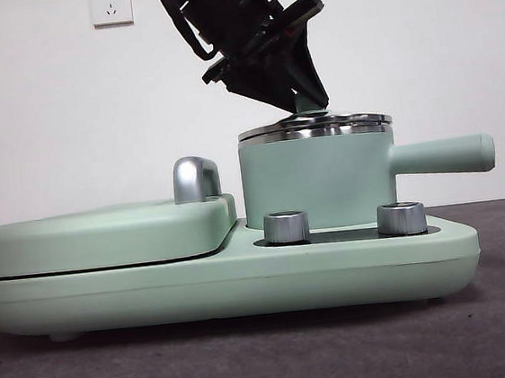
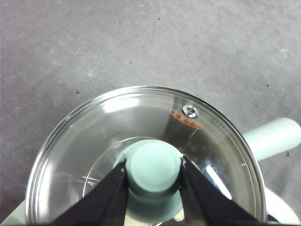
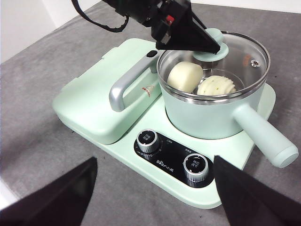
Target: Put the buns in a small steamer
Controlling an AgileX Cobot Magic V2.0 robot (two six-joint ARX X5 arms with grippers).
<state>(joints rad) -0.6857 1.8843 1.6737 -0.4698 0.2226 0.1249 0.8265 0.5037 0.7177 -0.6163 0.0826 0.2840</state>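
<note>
On the grey surface (image 3: 42, 136), a mint cooker base (image 3: 141, 162) carrying the small steamer (image 1: 320, 182), glass lid (image 2: 141, 136) seated. Inside, both buns (image 3: 185, 77) side by side. Left gripper (image 2: 154, 172) fingers clamped on the lid knob (image 2: 154, 167); right gripper (image 3: 155, 188) fingers spread apart, well clear.

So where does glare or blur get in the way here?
Left wrist view: white reflections streak the glass lid, veiling the inside; the left gripper on the knob stays sharp. Right wrist view: both buns read clearly through glass. Front view: evenly lit.
</note>
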